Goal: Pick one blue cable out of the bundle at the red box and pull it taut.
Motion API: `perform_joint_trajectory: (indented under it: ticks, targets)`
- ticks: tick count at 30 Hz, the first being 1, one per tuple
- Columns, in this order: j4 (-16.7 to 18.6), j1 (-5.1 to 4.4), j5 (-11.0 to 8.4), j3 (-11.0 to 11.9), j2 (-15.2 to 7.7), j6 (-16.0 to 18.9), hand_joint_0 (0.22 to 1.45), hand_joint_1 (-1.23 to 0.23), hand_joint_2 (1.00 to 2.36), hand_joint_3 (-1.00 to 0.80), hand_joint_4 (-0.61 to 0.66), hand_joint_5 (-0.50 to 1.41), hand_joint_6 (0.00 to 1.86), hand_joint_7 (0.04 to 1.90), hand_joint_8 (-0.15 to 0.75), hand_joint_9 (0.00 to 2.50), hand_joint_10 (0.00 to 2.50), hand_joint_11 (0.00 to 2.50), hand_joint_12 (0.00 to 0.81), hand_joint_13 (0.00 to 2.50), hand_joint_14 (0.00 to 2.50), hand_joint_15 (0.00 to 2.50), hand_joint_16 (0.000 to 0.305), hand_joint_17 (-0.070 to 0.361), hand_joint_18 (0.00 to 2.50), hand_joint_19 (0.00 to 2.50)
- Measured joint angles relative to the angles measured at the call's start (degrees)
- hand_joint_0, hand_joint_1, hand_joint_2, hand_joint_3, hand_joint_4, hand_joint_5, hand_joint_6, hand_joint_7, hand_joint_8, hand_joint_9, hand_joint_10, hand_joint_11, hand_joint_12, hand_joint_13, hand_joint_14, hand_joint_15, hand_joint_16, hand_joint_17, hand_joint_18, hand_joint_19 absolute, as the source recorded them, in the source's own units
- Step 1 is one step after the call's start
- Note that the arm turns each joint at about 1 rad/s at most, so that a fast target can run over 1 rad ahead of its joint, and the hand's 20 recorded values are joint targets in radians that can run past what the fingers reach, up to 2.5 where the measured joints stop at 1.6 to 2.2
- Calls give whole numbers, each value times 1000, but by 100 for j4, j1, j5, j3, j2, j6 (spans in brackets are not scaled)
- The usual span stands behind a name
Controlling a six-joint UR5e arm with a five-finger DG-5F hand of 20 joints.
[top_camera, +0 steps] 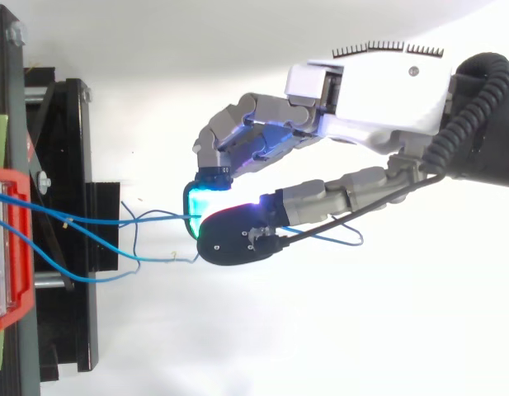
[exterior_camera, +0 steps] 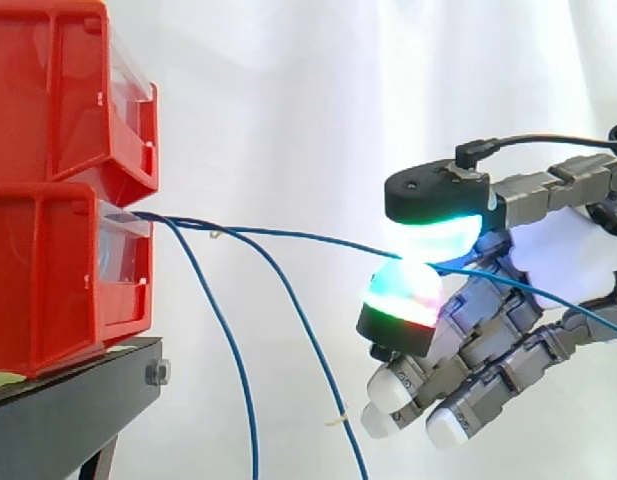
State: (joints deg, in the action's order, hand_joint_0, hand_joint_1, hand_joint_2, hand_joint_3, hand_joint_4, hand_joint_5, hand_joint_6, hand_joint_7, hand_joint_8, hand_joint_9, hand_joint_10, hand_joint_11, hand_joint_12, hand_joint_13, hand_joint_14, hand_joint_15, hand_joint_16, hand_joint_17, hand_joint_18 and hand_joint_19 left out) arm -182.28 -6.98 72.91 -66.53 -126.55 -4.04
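Observation:
Two stacked red boxes (exterior_camera: 63,190) sit on a black stand (exterior_camera: 78,390) at the left. Thin blue cables come out of the lower box's front. One blue cable (exterior_camera: 288,236) runs nearly straight to the right, into my hand (exterior_camera: 558,250). The thumb pad (exterior_camera: 438,200) and a glowing finger pad (exterior_camera: 403,295) pinch this cable between them. It goes on past the pinch along the palm (exterior_camera: 578,310). Two other blue cables (exterior_camera: 228,340) hang slack from the box. From above, the pinched cable (top_camera: 147,219) reaches the hand (top_camera: 361,99) from the red box (top_camera: 11,247).
A white curtain hangs behind everything. The black stand's frame and bolts (top_camera: 64,231) lie under the red boxes at the left. The slack cables droop in the gap between the stand and the hand.

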Motion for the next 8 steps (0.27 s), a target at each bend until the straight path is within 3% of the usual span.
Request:
perform_joint_trajectory:
  ticks: [8]
  targets:
    - [0,1,-2,0,0,0,652,-813,1008,103,-154,-141,916,1094,363,604,4,220,383,321,2,62,58,130,472,155]
